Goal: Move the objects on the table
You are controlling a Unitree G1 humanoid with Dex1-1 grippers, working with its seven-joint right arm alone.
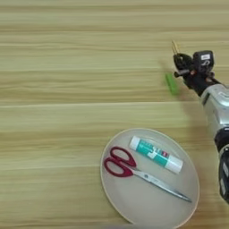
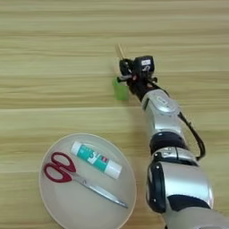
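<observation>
Objects of the task lie on a wide light wooden table (image 1: 58,67) whose horizontal grain stripes fill both views edge to edge; nothing of the room beyond the tabletop shows. A round beige plate (image 1: 134,203) sits in the lower part of the frame, right of centre in the left eye view and lower left in the right eye view. On it lie the red-handled scissors (image 1: 134,170), handles toward the left and blades pointing to the lower right, and just above them the white-and-teal glue stick (image 1: 156,154), set diagonally, close beside the scissors.

Well above the plate, in the upper right of the left eye view, a small bright green block (image 2: 120,89) stands on the wood. Just to its upper right is the right gripper (image 2: 128,70), at the end of the silver forearm (image 2: 162,107) that rises from the lower right. A thin amber-brown object (image 2: 120,50) sticks out beyond the black fingers toward the top of the frame; the fingers clasp it.
</observation>
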